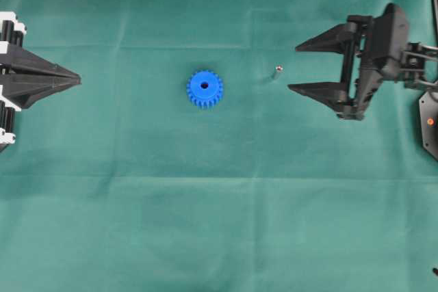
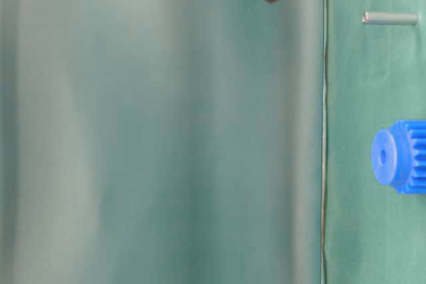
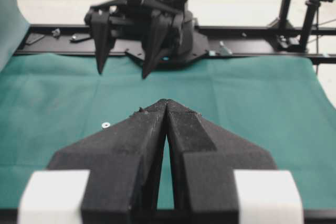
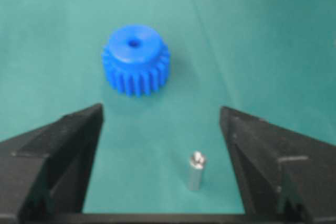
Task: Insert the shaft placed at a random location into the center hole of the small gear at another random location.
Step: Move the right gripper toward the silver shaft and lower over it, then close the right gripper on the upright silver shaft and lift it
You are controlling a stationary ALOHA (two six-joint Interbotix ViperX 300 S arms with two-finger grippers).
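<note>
On the green cloth (image 1: 226, 223) lie one small gear (image 1: 204, 89) and one shaft (image 1: 278, 71), well apart, the shaft to the gear's right and standing upright. Nothing lies between them. Two grippers face in from either side. The left gripper (image 1: 76, 78) has its fingers pressed together, empty. The right gripper (image 1: 296, 68) is spread wide, holding nothing, with the shaft just ahead of its tips. The gear is bright blue, toothed, lying flat with its dark center hole (image 1: 204, 85) facing up; the shaft is a small silvery pin.
</note>
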